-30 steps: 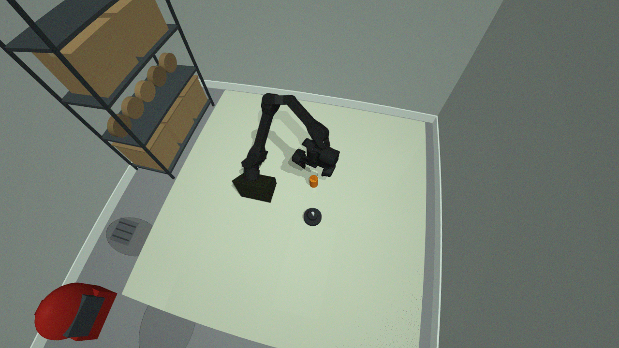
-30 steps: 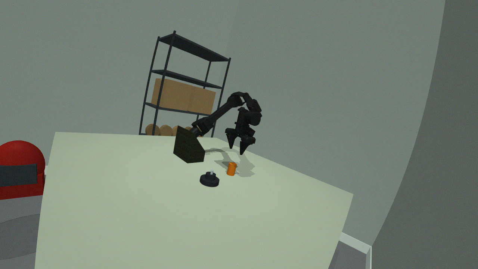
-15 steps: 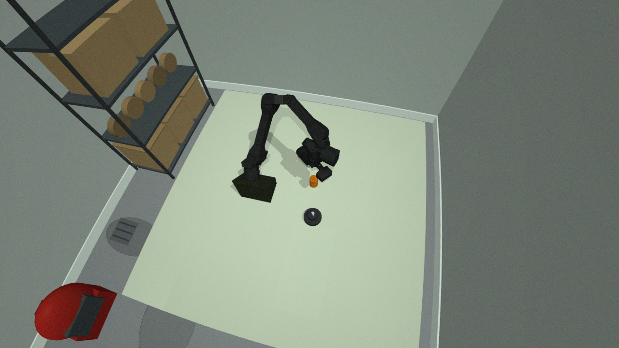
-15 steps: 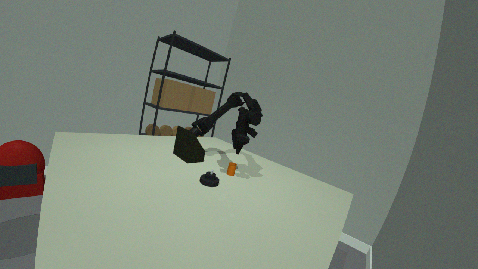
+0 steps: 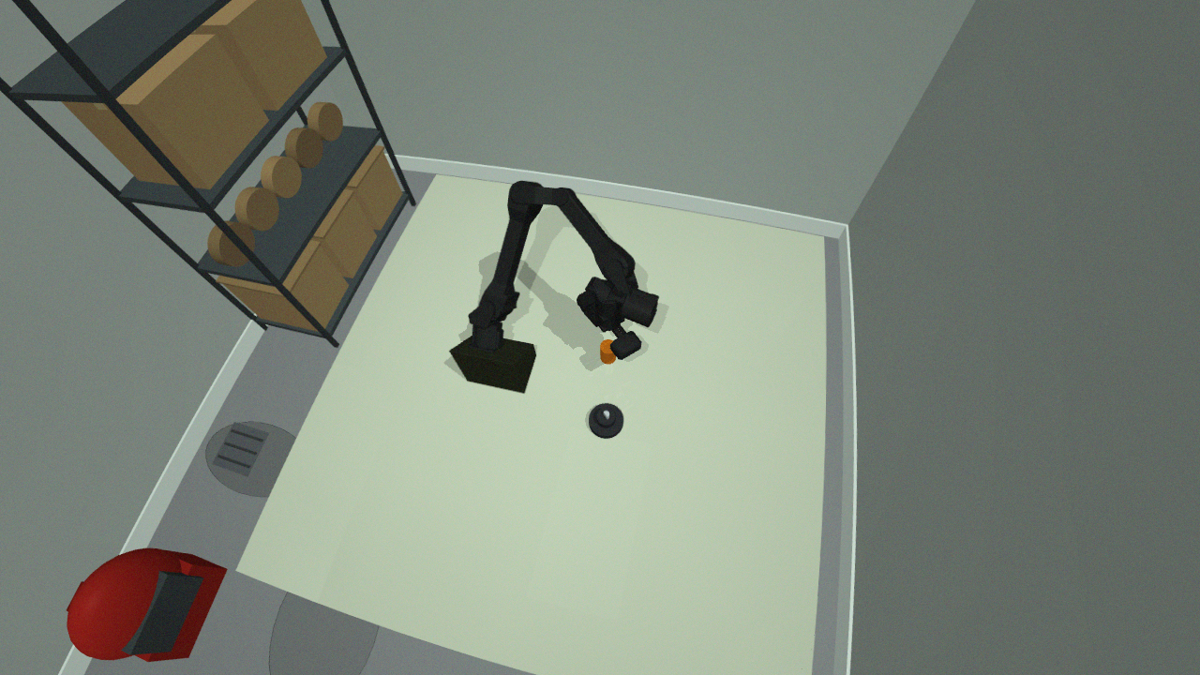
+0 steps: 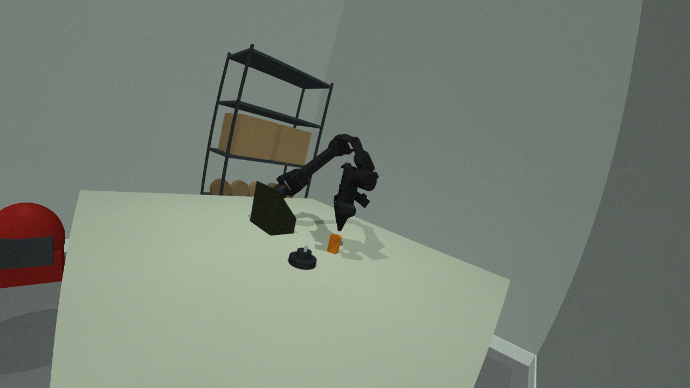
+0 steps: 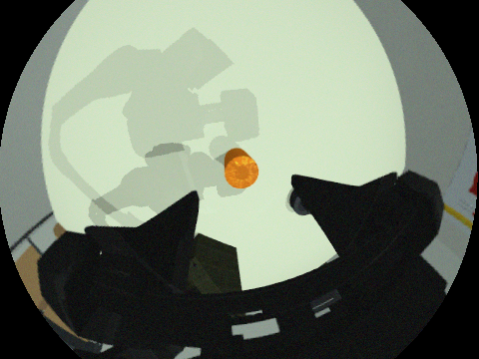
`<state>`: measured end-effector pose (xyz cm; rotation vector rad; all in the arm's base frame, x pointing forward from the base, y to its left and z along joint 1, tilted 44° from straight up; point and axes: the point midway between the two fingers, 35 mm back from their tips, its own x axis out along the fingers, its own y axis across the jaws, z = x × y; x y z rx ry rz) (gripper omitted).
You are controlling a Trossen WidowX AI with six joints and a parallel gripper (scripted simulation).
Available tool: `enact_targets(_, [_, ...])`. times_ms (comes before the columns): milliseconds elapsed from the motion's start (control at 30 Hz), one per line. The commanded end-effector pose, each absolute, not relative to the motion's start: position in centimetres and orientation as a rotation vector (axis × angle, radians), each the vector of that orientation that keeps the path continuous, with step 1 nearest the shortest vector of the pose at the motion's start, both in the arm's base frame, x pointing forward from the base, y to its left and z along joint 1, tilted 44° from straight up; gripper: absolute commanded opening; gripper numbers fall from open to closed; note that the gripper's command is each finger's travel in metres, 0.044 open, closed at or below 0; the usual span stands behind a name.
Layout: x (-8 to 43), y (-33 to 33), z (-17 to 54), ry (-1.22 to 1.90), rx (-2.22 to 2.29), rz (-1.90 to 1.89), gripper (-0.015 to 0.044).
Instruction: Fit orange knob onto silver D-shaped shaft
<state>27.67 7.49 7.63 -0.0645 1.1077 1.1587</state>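
Orange knob (image 5: 607,352) (image 6: 334,243) (image 7: 241,171) upright near pedestal (image 5: 606,426) (image 6: 302,261) (image 7: 300,203)

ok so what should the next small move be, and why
Probably lower the end effector until the orange knob sits midway between its open fingers: the wrist view shows the knob beyond the fingertips, roughly centred between them, and the exterior view shows it standing upright below them.
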Motion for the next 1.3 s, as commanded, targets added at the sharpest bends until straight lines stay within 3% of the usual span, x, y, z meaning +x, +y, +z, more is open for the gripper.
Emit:
enact_targets(0, [27.6, 8.5, 6.7, 1.107, -0.056, 1.156, 0.0440])
enact_targets(1267, [27.6, 12.4, 2.5, 1.107, -0.056, 1.156, 0.0440])
